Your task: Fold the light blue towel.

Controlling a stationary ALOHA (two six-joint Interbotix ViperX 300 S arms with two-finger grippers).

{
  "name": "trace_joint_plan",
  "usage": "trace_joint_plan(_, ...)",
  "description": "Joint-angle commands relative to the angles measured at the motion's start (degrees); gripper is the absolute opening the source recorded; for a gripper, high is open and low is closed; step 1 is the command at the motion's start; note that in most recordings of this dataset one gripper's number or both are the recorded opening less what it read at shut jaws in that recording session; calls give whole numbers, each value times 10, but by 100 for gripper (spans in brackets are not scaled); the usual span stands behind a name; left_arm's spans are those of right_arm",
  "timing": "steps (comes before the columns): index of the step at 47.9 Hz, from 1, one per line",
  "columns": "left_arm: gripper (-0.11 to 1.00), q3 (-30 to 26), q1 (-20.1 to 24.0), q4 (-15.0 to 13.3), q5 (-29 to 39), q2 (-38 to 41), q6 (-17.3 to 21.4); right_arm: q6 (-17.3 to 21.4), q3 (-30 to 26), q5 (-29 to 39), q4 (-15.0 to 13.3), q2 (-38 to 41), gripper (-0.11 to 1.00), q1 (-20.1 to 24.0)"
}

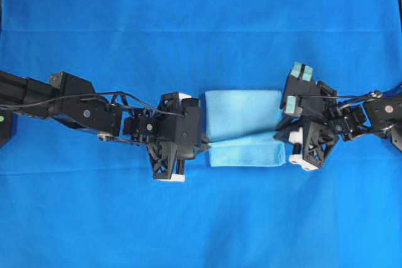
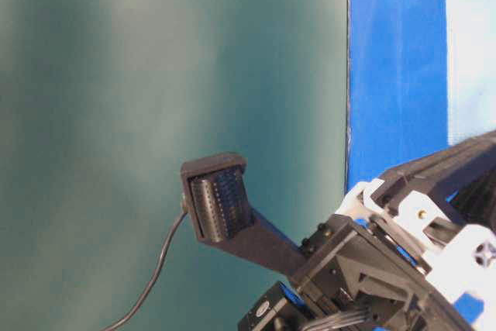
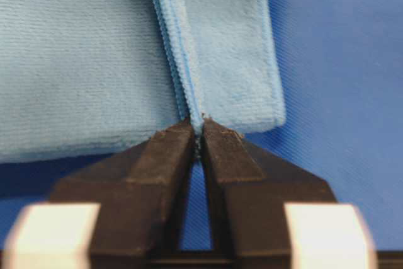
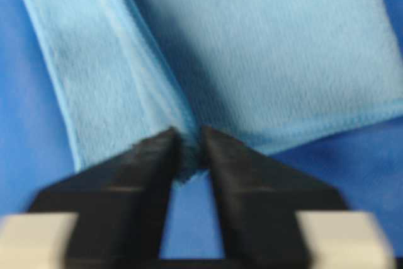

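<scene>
1. We see the towel (image 1: 244, 127) lying folded at the centre of the desk (image 1: 201, 23), a narrower flap along its 6 o'clock edge.
2. Our left claw (image 3: 198, 131) sits at the towel's 9 o'clock end, jaws narrow, pinching the hem.
3. Our right claw (image 4: 189, 149) sits at the 3 o'clock end, jaws slightly parted around the hem; we cannot tell if it grips.

light: bright, even | shadows: soft | blur: wrist views (perhaps motion)
</scene>
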Motion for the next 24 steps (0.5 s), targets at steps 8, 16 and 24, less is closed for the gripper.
trace_joint_plan(8,62,-11,-5,-1,-7,-17,4,0,-28,5,2,-10,64,26)
trace_joint_plan(16,76,-10,-5,0,3,-45,11,1,-41,9,2,-40,61,45)
trace_joint_plan(24,73,-7,-5,0,46,-99,11,0,-60,47,2,-90,61,75)
